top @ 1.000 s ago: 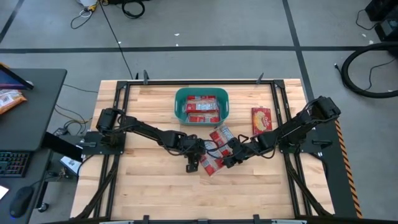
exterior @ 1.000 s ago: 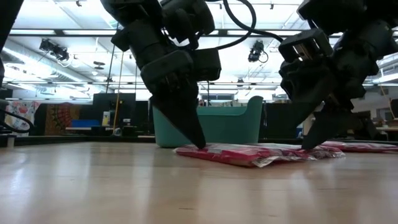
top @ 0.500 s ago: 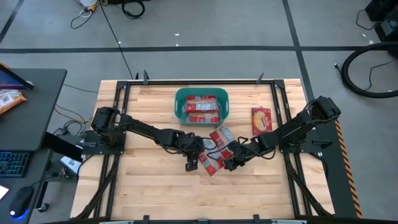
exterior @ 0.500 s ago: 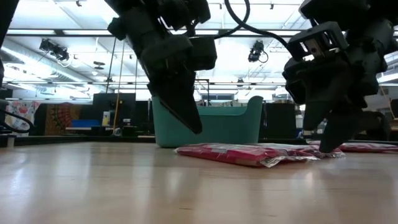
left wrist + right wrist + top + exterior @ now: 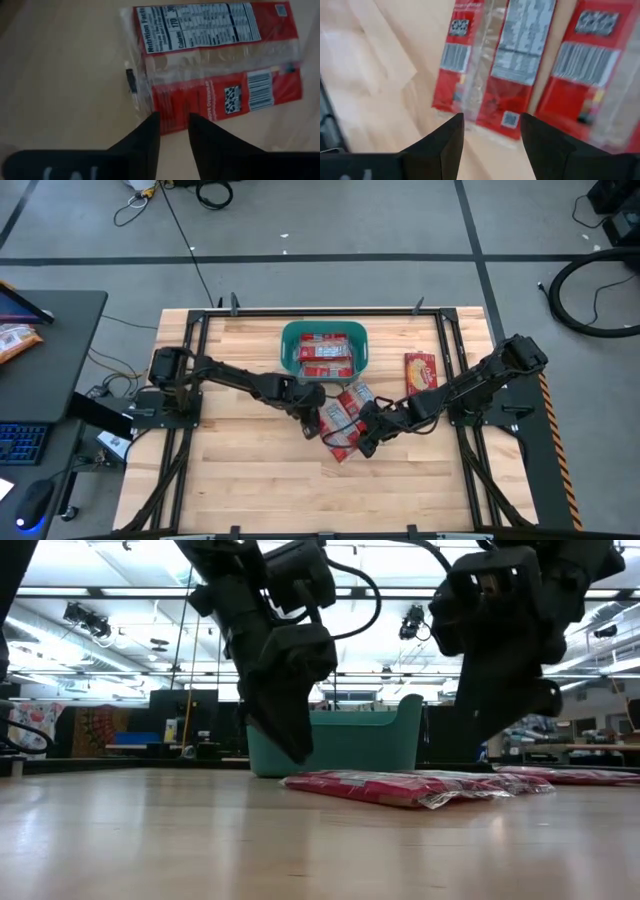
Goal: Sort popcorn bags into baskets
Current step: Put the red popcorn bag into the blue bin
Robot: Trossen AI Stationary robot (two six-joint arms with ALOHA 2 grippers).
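In the middle of the wooden surface (image 5: 250,470) there's a real traffic jam brewing. Both arms are leaning in toward the same little cluster of popcorn bags (image 5: 345,420), so my guess is the biggest risk is the two of them bumping, or one nudging a packet out from under the other. The bags lie side by side too, so a pinch could drag two at once or just slide off the slick film.

The teal basket (image 5: 288,352) sits just behind the cluster, with a few packets already inside. One more bag (image 5: 420,372) lies off by itself on the right arm's side.

Left arm is stretched long across the surface, wrist pitched down. Left hand (image 5: 173,131) hangs just above the edge of a red packet, fingers only narrowly parted, nothing in them. Right arm reaches in from the other side, and the right hand (image 5: 491,131) hovers over the bags with fingers half open, also empty.
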